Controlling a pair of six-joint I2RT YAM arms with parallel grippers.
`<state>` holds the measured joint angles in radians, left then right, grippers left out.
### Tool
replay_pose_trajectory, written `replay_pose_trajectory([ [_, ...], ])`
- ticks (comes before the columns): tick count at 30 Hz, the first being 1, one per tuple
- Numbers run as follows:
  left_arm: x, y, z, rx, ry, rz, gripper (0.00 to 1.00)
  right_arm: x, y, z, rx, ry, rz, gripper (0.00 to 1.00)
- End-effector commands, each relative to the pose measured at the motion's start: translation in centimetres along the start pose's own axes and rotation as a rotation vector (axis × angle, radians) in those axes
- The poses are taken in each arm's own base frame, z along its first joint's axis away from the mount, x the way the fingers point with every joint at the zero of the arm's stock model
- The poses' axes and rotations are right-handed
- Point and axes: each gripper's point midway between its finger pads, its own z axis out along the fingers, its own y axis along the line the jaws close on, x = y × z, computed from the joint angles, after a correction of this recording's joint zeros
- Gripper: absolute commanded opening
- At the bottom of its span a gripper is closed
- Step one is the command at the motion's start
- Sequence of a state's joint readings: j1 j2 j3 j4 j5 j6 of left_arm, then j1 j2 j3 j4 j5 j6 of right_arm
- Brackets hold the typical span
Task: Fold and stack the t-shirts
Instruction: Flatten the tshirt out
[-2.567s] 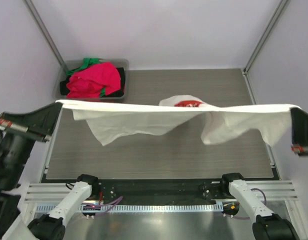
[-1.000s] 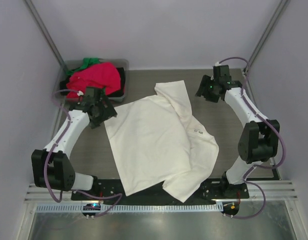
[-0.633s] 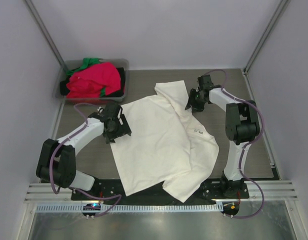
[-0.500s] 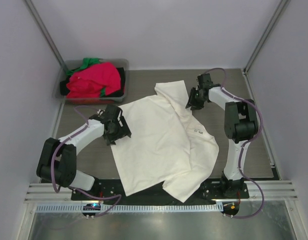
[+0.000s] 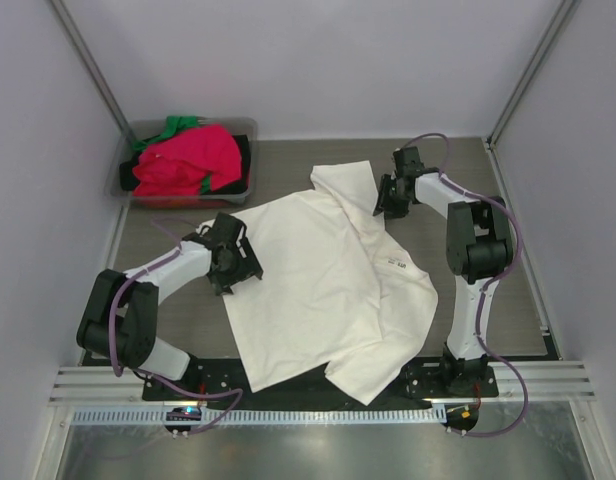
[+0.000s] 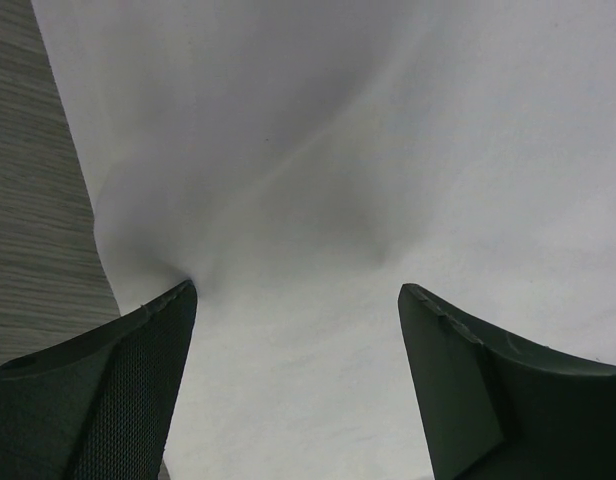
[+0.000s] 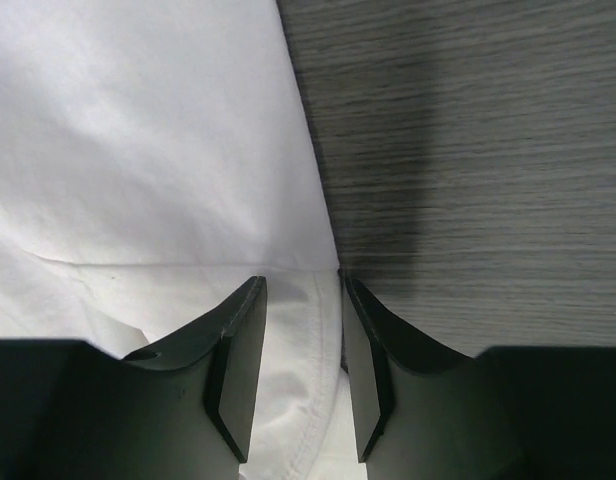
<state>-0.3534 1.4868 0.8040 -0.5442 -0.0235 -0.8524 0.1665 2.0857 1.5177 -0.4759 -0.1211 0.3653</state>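
Spread flat across the middle of the bench [image 5: 488, 260], a cream-white t-shirt [image 5: 323, 285] is seen, its lower hem reaching the bench's near edge and one sleeve pointed toward the far edge. The left gripper [image 5: 238, 262] is set down on the shirt's left edge, jaws held wide; cloth is spanned between the fingertips [image 6: 168, 310] and puckered at the left one. The right gripper [image 5: 388, 196] is placed at the right side of the far sleeve, near the bench's far edge. Its jaws are held narrow, and a strip of stitched hem is seen lying between them, flat rather than bunched. A grey bin [image 5: 250, 128] is stood at the far left corner, and in it a bright pink-red t-shirt [image 5: 188, 158] is heaped over a green one [image 5: 173, 126] and a dark one [image 5: 242, 160].
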Motion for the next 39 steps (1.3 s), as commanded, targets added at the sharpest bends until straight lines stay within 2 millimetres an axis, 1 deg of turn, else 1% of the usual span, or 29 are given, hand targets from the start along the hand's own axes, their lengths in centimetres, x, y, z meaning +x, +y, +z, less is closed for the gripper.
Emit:
replay_pose_trajectory([
  [1,0.6,0.9,1.6,-0.022,-0.001,0.010,0.83,-3.4,0.3,-3.4,0.025,-0.117,-0.050,0.43],
  [5,1.2,1.5,2.4,-0.038,0.016,0.018,0.81,-3.0,-0.3,-3.4,0.049,-0.106,-0.059,0.43],
  [8,1.3,1.7,2.6,-0.039,0.015,0.021,0.77,-2.2,-0.3,-2.7,0.042,-0.079,-0.059,0.43],
  [11,1.1,1.6,2.6,-0.035,0.006,0.024,0.77,-1.6,0.2,-1.7,0.013,-0.051,-0.051,0.39],
  [12,1.0,1.5,2.6,-0.033,0.004,0.026,0.77,-1.5,0.3,-1.4,0.007,-0.047,-0.053,0.36],
  [15,1.1,1.6,3.0,-0.037,0.008,0.031,0.68,-1.1,0.6,-0.5,-0.012,-0.027,-0.047,0.35],
  [16,1.2,1.7,3.2,-0.037,0.011,0.031,0.60,-0.9,0.6,-0.3,-0.013,-0.023,-0.048,0.31],
  [17,1.2,1.7,3.3,-0.039,0.013,0.031,0.57,-0.9,0.6,-0.1,-0.010,-0.021,-0.044,0.29],
  [18,1.2,1.7,3.4,-0.040,0.017,0.032,0.51,-0.9,0.6,-0.1,-0.011,-0.022,-0.046,0.27],
  [20,1.3,1.6,3.7,-0.039,0.024,0.038,0.42,-0.9,0.3,0.1,0.000,-0.022,-0.044,0.21],
  [21,1.4,1.7,3.9,-0.046,0.035,0.040,0.31,-1.0,0.3,0.1,-0.001,-0.023,-0.043,0.18],
  [22,1.4,1.6,4.0,-0.045,0.040,0.046,0.23,-0.9,0.2,0.2,-0.001,-0.020,-0.044,0.11],
  [23,1.5,1.7,4.1,-0.049,0.049,0.045,0.15,-1.1,0.3,0.2,-0.001,-0.023,-0.046,0.08],
  [24,1.3,1.6,4.1,-0.050,0.050,0.041,0.00,-1.2,0.0,0.3,0.002,-0.025,-0.042,0.05],
  [25,1.2,1.6,4.0,-0.054,0.050,0.044,0.00,-1.4,0.1,0.2,0.004,-0.030,-0.044,0.01],
  [26,1.2,2.1,3.8,-0.075,0.051,0.045,0.00,-1.8,-0.2,0.2,0.011,-0.038,-0.040,0.01],
  [28,-0.1,2.1,3.0,-0.080,0.023,0.037,0.00,-3.0,-1.2,-0.3,0.039,-0.067,-0.028,0.01],
  [29,-0.5,2.9,2.5,-0.099,0.027,0.034,0.00,-3.8,-1.4,-0.6,0.042,-0.085,-0.021,0.01],
  [31,-1.9,3.2,1.5,-0.102,0.004,0.022,0.00,-5.3,-3.1,-0.7,0.075,-0.113,0.001,0.01],
  [32,-2.3,4.3,1.1,-0.127,0.011,0.009,0.00,-6.8,-3.3,-1.2,0.079,-0.141,0.006,0.01],
  [33,-3.0,4.5,0.7,-0.133,0.002,-0.006,0.00,-7.7,-3.6,-1.4,0.088,-0.155,0.009,0.01],
  [34,-3.1,4.6,0.6,-0.129,0.007,-0.022,0.00,-8.1,-4.4,-0.6,0.109,-0.151,0.012,0.01],
  [35,-3.2,4.6,0.6,-0.120,0.013,-0.044,0.00,-10.5,-4.3,-1.3,0.104,-0.197,0.012,0.01],
  [36,-3.4,4.6,0.5,-0.122,0.013,-0.056,0.00,-11.6,-4.3,-1.3,0.100,-0.215,0.006,0.01],
  [37,-3.5,4.8,0.4,-0.130,0.005,-0.062,0.00,-11.8,-4.8,0.2,0.108,-0.203,-0.001,0.01],
  [38,-3.8,5.0,0.4,-0.133,0.001,-0.072,0.00,-14.8,-4.2,-0.8,0.093,-0.270,-0.009,0.01],
  [39,-4.3,4.8,0.3,-0.129,-0.004,-0.066,0.00,-15.7,-4.2,-0.4,0.093,-0.282,-0.019,0.01],
])
